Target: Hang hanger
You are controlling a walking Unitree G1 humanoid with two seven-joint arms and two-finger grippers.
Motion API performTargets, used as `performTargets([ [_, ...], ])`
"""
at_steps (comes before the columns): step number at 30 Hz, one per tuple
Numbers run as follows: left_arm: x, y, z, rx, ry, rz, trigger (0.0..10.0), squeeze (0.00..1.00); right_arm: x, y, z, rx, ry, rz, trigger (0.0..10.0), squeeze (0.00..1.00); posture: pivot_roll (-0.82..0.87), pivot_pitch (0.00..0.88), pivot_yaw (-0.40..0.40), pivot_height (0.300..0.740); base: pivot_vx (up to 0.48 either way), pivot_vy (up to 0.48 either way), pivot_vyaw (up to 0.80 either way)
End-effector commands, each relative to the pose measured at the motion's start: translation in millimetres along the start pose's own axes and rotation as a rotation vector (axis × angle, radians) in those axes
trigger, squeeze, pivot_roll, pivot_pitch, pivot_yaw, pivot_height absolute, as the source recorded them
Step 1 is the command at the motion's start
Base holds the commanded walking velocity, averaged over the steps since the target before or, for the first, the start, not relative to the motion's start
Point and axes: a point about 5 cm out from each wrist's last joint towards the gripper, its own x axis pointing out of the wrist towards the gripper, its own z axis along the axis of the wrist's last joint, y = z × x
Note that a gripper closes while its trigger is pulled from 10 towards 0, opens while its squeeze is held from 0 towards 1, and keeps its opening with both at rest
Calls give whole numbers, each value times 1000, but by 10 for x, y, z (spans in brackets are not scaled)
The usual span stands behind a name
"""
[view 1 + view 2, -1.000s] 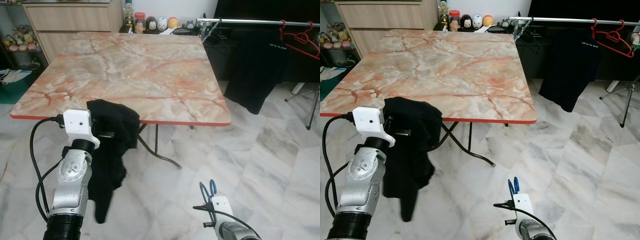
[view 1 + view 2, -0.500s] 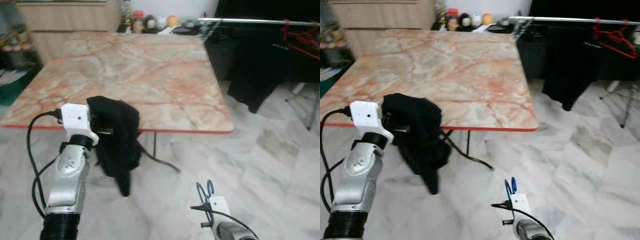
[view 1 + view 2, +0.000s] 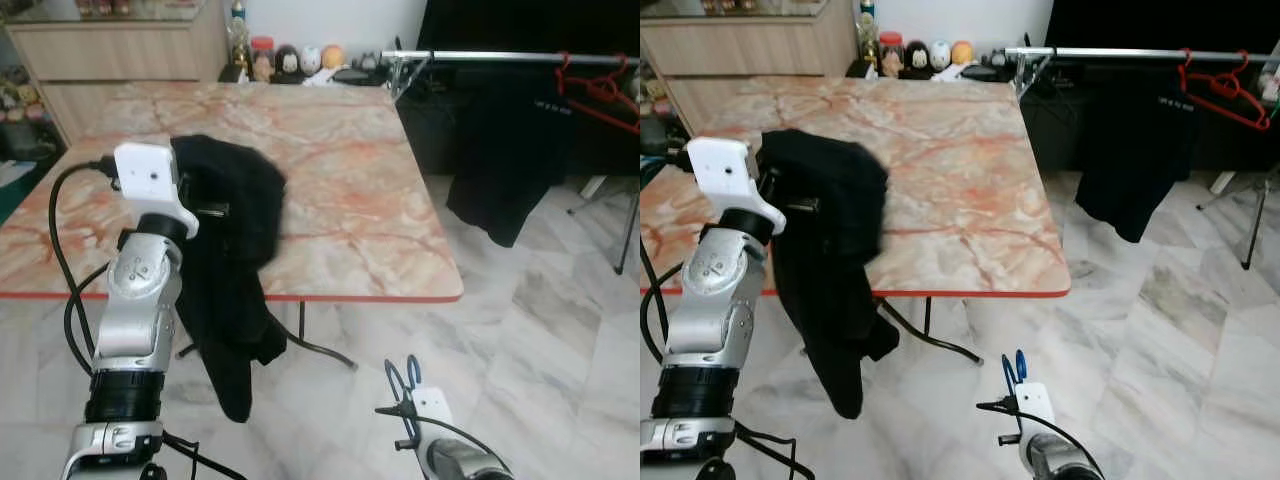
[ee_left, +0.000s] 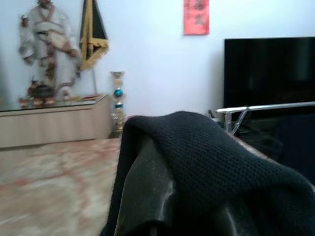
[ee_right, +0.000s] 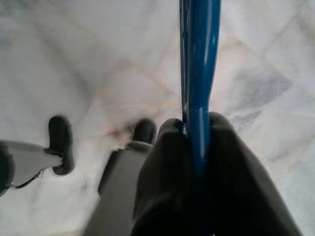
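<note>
On our left, our left gripper (image 3: 215,210) clutches a black garment (image 3: 232,270) hanging beside the marble table (image 3: 350,200). Low on our right, our right gripper (image 5: 197,142) pinches a blue hanger (image 5: 198,64) above the floor (image 3: 540,330). Far right stands a clothes rail (image 3: 500,57).

Head views: bright, even indoor light, soft and diffuse; source not identifiable. Slightly soft in places, some motion blur. Marble floor (image 3: 560,330) shows mild sheen, no hard glare. Faint shadow under table (image 3: 350,200). Black garment (image 3: 235,250) reads as a near-featureless dark mass; folds hard to resolve. Dark TV area behind rail (image 3: 500,57) is underexposed.

Left wrist view: foreground cloth (image 4: 211,162) in focus, knit texture visible; background wall and cabinet soft, slightly hazy.

Right wrist view: blue hanger (image 5: 199,73) close, blurred, possibly out of focus; floor washed pale.
</note>
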Motion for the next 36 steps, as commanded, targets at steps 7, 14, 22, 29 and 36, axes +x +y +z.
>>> performTargets([
  [7, 222, -35, 188, 21, -41, -46, 10000, 0, -3, -42, 16, -2, 0, -15, 10000, 0, 44, 0, -51, 740, 367, 0, 0],
  [14, 288, -116, 178, 2, -29, -59, 10000, 0, -4, -41, 22, -2, -2, -18, 10000, 0, 38, 0, -46, 740, 374, 0, 0],
  [22, 245, -86, 85, 14, 18, -41, 10000, 0, -4, -43, 19, -5, -1, -17, 10000, 0, 42, 0, -47, 740, 376, 0, 0],
  [29, -3, -197, -321, 25, 256, -144, 10000, 0, -4, -48, 16, -9, 1, -16, 10000, 0, 47, 0, -50, 740, 160, 0, 0],
  [36, -236, -272, -468, 27, 353, -206, 10000, 0, -4, -52, 12, -12, 3, -16, 10000, 0, 47, 0, -51, 740, 0, 0, 0],
])
